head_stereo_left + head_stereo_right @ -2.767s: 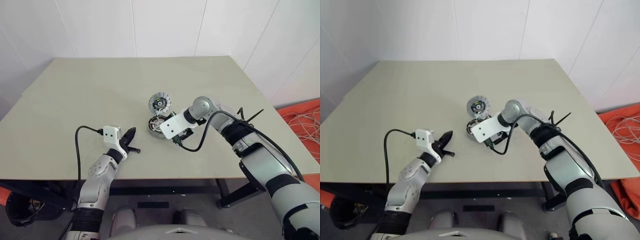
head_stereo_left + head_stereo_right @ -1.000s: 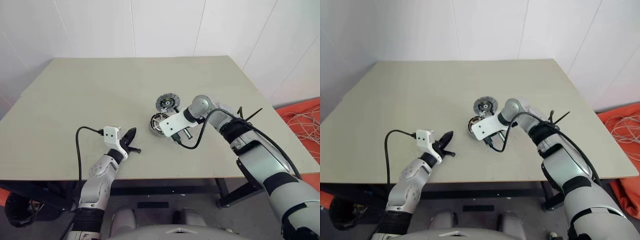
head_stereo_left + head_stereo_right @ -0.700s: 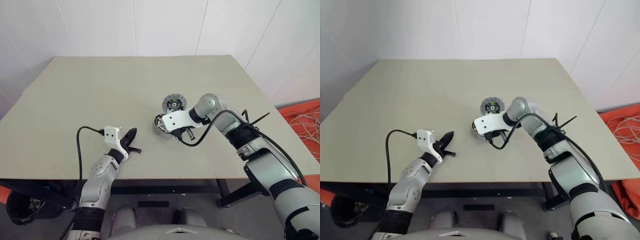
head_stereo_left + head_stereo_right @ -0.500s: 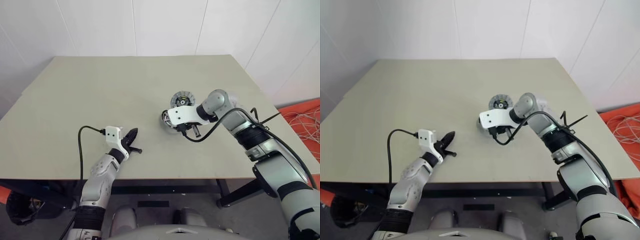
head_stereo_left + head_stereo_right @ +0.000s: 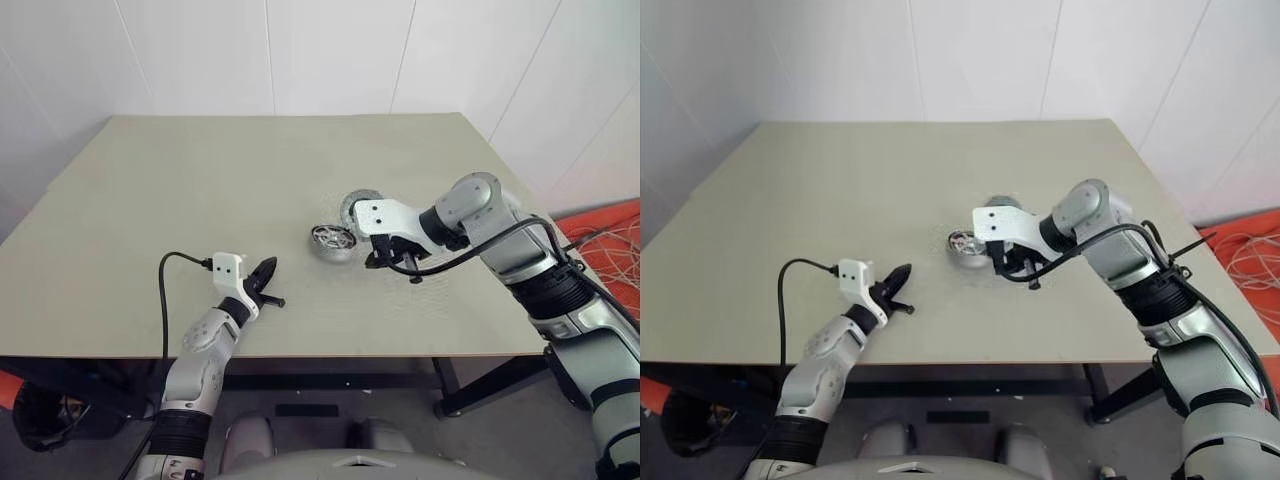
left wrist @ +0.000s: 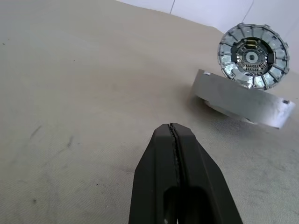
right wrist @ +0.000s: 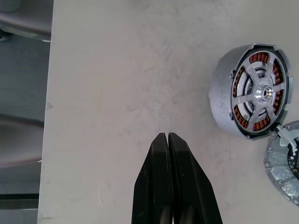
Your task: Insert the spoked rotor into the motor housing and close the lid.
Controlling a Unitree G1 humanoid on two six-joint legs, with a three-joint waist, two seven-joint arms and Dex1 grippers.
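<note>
The big tan table (image 5: 180,190) holds everything. It stands against a white wall.

The right arm reaches over the table from the right edge. Its white wrist block hangs above the table, a bit right of the middle. The right gripper (image 7: 167,140) has its two black fingers pressed tight together. It holds nothing. It points down at bare table, near the motor housing but not touching it.

The left arm lies low near the front edge, on the left part of the table. A black cable loops from its white wrist block. The left gripper (image 6: 174,135) is clenched too, with its black fingers squeezed flat against each other. Nothing is between them. It points across the table toward the motor parts, well apart from them.

The motor housing (image 7: 252,97) sits tilted on the table, close to the middle and a little toward the right edge. It is a grey round puck. The spoked rotor (image 7: 258,93) sits inside it. Its silver spokes and hub lie on top, and copper-brown windings show through the gaps.

The lid (image 6: 252,55) is open. It stands tilted up at the far side of the housing, joined at the edge. Its inner face has white segments around a dark centre.
</note>
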